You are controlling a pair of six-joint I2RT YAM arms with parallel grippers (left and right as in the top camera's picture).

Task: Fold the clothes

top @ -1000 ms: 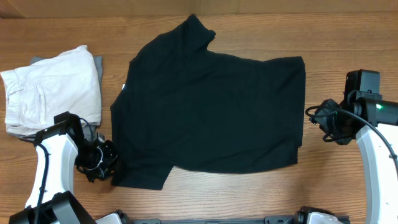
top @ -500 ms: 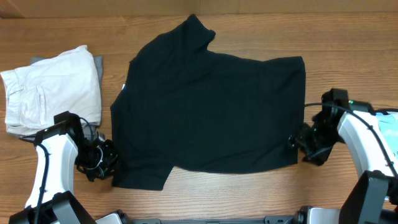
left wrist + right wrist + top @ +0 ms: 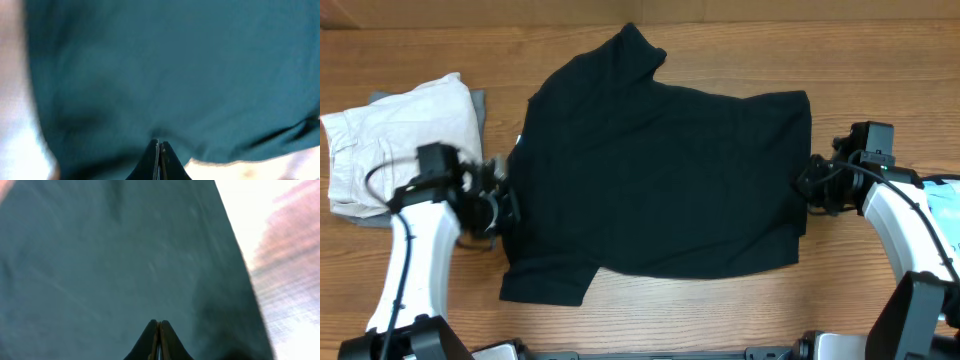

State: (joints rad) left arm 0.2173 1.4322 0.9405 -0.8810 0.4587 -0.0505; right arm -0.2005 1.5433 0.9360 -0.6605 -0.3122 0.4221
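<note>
The clothes, a black T-shirt (image 3: 660,170), lie spread flat on the wooden table (image 3: 740,300), with a small white label (image 3: 520,140) at the left edge. My left gripper (image 3: 503,205) is at the shirt's left edge, jaws shut. In the left wrist view its tips (image 3: 159,143) press together over the dark fabric (image 3: 175,65), and I see no cloth between them. At the shirt's right edge sits my right gripper (image 3: 808,185), also shut. Its closed tips (image 3: 158,323) point onto the fabric (image 3: 115,255).
A folded off-white garment (image 3: 400,140) lies at the far left on a grey piece (image 3: 480,100), close to my left arm. A light blue item (image 3: 948,185) shows at the right border behind my right arm.
Both grippers have closed. The left gripper moved from the shirt's lower left corner up along its left edge. The right gripper shifted up the right edge.
</note>
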